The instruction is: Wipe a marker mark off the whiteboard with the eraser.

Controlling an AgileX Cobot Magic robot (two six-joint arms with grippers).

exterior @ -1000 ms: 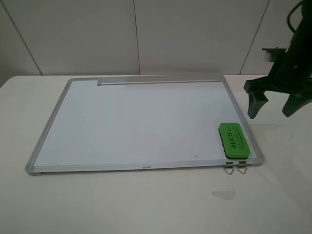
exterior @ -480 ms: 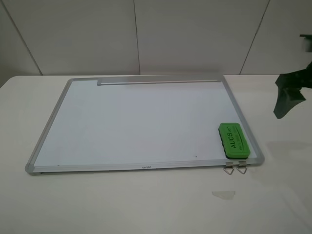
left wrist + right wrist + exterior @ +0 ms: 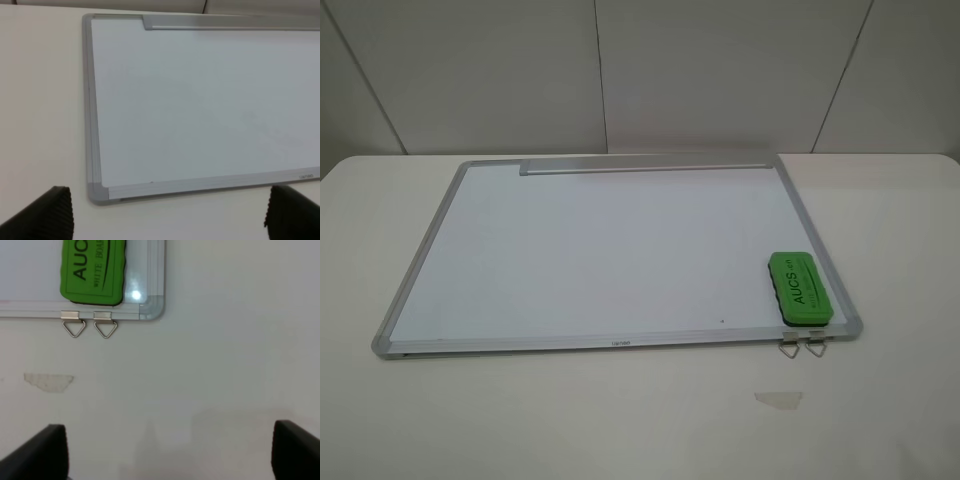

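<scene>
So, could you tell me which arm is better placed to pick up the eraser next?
The right arm, probably. Its wrist view shows the green eraser just ahead of the open right gripper. The left gripper faces the whiteboard's opposite corner, with no eraser in sight.

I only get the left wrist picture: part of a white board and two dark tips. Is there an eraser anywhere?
Observer: Yes. A green eraser lies on the whiteboard, at the corner by the two metal clips.
Operator: Is anything holding it?
Observer: No. The right gripper is open and over the table beside that corner, apart from the eraser.
Operator: Any scribble on the part of the board I can't see?
Observer: No squiggle shows in any view, only a tiny dark speck near the front edge.
</scene>
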